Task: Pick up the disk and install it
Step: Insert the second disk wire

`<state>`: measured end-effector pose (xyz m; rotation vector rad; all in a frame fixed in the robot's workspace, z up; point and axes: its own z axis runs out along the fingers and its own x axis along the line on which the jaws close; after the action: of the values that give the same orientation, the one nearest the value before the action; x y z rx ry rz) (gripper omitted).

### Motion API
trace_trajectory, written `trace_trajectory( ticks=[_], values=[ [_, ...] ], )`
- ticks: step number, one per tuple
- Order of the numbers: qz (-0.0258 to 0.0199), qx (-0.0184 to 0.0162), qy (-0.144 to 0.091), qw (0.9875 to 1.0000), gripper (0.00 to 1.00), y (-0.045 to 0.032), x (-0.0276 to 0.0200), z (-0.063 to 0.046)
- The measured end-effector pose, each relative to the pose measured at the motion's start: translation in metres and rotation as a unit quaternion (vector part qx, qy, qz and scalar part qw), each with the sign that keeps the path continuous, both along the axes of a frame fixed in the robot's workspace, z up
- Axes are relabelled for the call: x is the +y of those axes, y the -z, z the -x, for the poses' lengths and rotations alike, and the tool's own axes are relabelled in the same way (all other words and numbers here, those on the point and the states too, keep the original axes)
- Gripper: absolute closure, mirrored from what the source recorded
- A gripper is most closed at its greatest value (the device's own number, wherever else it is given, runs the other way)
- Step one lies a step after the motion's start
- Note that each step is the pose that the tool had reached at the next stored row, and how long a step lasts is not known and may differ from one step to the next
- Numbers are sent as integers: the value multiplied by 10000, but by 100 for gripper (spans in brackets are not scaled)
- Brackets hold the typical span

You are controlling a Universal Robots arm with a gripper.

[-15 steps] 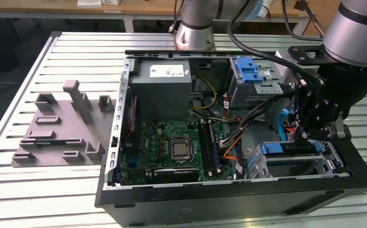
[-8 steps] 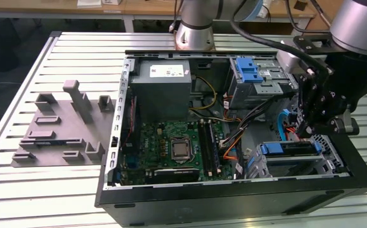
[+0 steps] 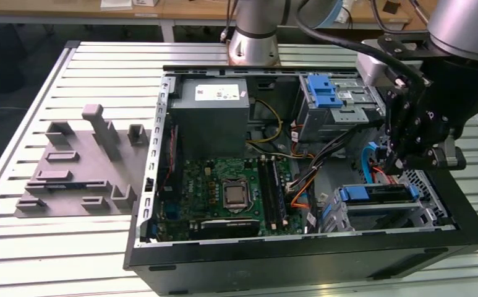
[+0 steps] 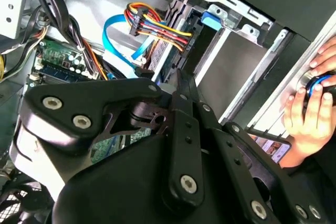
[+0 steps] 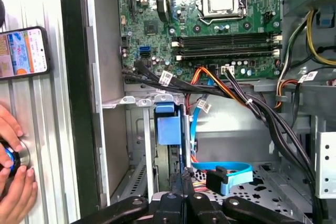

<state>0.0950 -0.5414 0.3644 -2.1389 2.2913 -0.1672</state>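
Slatted bench (image 3: 90, 68) carries open PC case (image 3: 305, 260), side panel off, motherboard (image 3: 222, 192) exposed. A grey fixture block (image 3: 82, 167) stands on the bench toward the exterior view's left, well apart from the work. The arm reaches into the case corner at the exterior view's right. The disk (image 3: 383, 193), recognisable by its blue rails, appears to sit edge-up in the lower drive bay there, so pickup looks done and the step in hand is judged to be install, seating phase. End effector (image 3: 397, 166) hangs just above the disk. In both wrist views its fingers (image 5: 184, 178) are together with nothing seen between them; contact w/ the disk cannot be confirmed. Judgement: any further seating calls for a straight push along the bay, staying clear of the blue flat cable (image 5: 231, 171) and wire bundle close beside the fingertips. A person's hands (image 5: 13, 182) rest on the bench outside the case wall, near a phone (image 5: 23, 51).
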Motion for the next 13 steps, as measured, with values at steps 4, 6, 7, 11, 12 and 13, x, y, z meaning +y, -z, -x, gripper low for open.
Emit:
trace_trajectory(
  ticks=[4, 6, 7, 11, 12, 13],
  values=[
    [-32, 1, 0, 10000, 89, -3, 1, 16],
    [-39, 11, 0, 10000, 89, -3, 1, 24],
    [-40, 25, 0, 10000, 89, -5, 1, 24],
    [-53, 113, 1, 9999, 89, -8, 1, 25],
    [-58, 123, 1, 9999, 89, -16, 0, 25],
    [-62, 128, 2, 9999, 89, -27, 0, 26]
  ],
)
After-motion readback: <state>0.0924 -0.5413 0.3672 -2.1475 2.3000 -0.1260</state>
